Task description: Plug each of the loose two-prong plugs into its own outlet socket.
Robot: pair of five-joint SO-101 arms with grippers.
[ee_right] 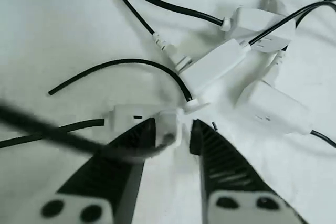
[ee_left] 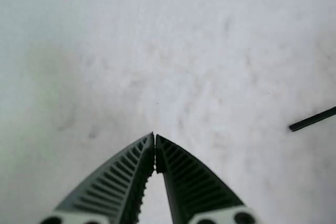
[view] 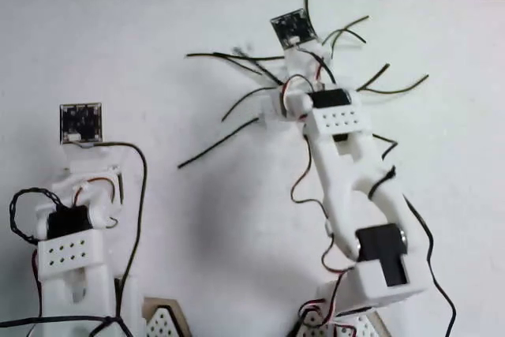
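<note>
**Right arm: plug straddled, grip not yet closed**

Right pincer (ee_right: pixel 174 130) is spread astride a white plug (ee_right: pixel 169 121) on the table (ee_right: pixel 63 35), near the outlet blocks (ee_right: pixel 212 66). One finger looks to be touching, the other stands apart. Centre before closing, and keep the black cord (ee_right: pixel 52 129) out of the grip. Left pincer (ee_left: pixel 155 153) is pressed together over bare table.

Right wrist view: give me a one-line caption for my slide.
Open right gripper at a white connector on the table, more white connectors and black cords lying beyond it.
</note>
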